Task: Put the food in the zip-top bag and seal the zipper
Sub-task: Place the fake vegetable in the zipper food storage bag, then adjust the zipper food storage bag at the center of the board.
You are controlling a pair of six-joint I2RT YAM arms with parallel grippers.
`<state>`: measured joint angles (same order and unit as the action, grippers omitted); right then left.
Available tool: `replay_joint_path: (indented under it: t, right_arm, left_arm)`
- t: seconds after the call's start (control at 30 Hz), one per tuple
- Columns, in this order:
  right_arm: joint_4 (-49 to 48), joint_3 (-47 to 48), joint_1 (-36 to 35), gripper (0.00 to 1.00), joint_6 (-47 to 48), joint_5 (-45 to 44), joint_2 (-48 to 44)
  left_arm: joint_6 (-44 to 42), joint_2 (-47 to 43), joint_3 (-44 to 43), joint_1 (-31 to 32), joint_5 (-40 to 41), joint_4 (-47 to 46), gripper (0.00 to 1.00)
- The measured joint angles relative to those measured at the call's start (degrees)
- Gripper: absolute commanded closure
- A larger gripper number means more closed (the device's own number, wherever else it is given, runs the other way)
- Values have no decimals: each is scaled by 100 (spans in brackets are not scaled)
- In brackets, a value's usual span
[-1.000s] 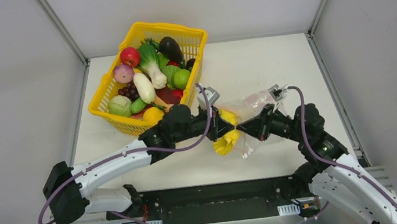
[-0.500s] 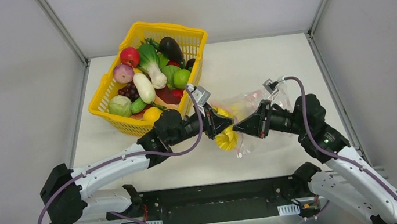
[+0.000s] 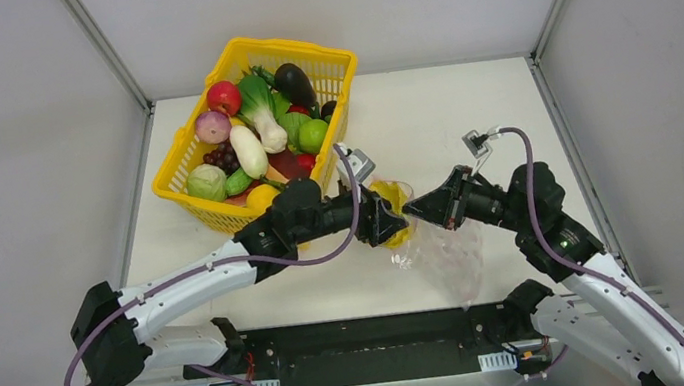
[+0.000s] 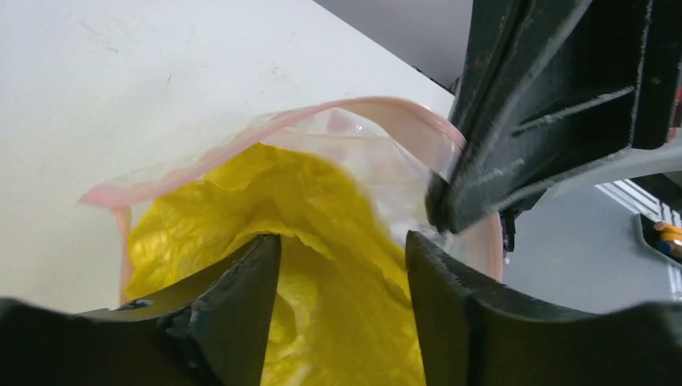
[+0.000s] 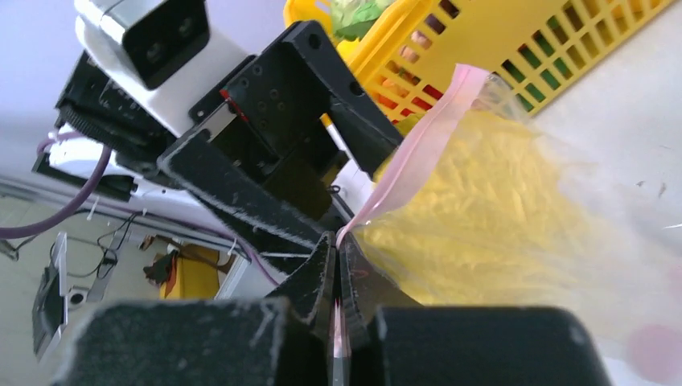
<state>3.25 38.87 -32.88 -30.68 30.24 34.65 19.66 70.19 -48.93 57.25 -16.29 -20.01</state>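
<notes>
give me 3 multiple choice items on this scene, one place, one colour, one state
1. Where is the yellow ruffled plastic toy cabbage? A on the floor; B inside the clear crinkly plastic bag; C on a wall.
2. What colour is the bag's thin zipper strip? A pinkish; B blue; C black.
3. How is the right gripper? A wide open; B holding a cup; C shut on the zipper strip.
Answers: 1 B, its yellow shows within the bag's mouth; 2 A, the left wrist view shows pink; 3 C, its jaws pinch the strip.
</notes>
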Motion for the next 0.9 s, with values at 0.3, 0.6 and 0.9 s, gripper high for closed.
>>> replay_joint_path:
  t: [0.3, 0.6, 0.9]
  right_arm:
    - [28, -76, 0, 100, -280, -1012, -181]
    - [-188, -282, 0, 100, -424, -1351, -160]
    - [-306, -358, 0, 100, -448, -1331, -245]
  left_arm:
    - [-179, -940, 7, 0, 264, 758, 7]
    - [155, -1899, -37, 0, 1274, 1853, 20]
    - [833, -1110, 258, 0, 1792, 2227, 39]
